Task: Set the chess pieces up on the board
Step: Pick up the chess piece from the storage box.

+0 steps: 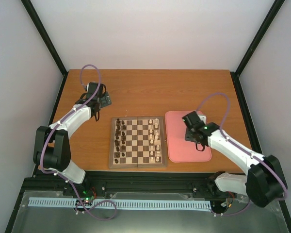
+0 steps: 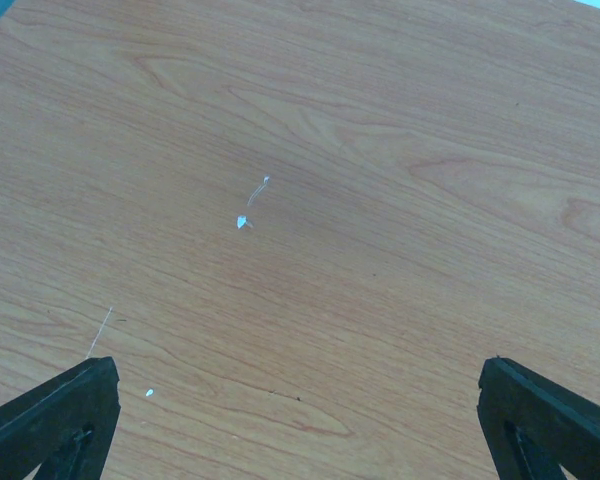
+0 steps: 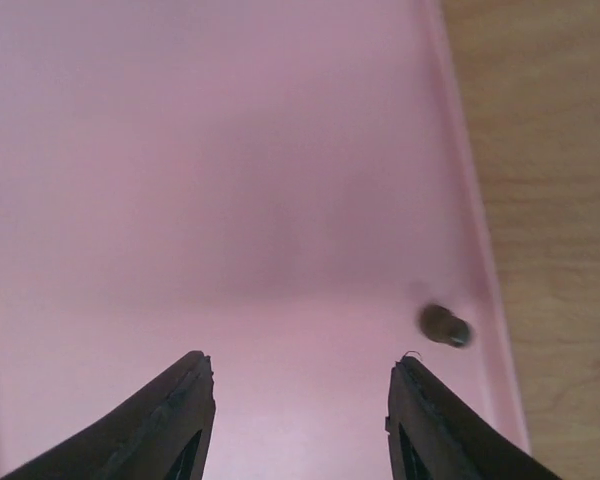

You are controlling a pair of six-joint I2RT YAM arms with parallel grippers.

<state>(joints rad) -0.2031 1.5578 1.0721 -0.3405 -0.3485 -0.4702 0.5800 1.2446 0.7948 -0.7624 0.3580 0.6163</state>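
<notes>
The left claw [image 2: 298,370] hangs over bare table [image 2: 380,150]. Its fingers [image 2: 60,420] are spread wide with nothing between them. A few white specks [image 2: 243,221] lie on the wood just ahead of it.

Well off to that claw's right, and nearer the arm bases, sits the board [image 1: 137,141]. It lies flat between the two claws. The dark pieces [image 1: 119,141] stand in two files along the side nearer the left claw. The white pieces [image 1: 156,141] stand along the side nearer the right claw. The pieces are too small to tell which is which. The middle squares are bare.

Just beside the board is the pink tray [image 3: 230,150], and the right claw [image 3: 300,362] hovers above it, pointing down. Its fingers [image 3: 180,420] are apart and hold nothing; only pink shows in the gap. One small dark piece [image 3: 445,326] lies on the tray just outside the claw's right-hand finger, close to the tray's rim. It is blurred, so its kind cannot be told. Past that rim the table shows.
</notes>
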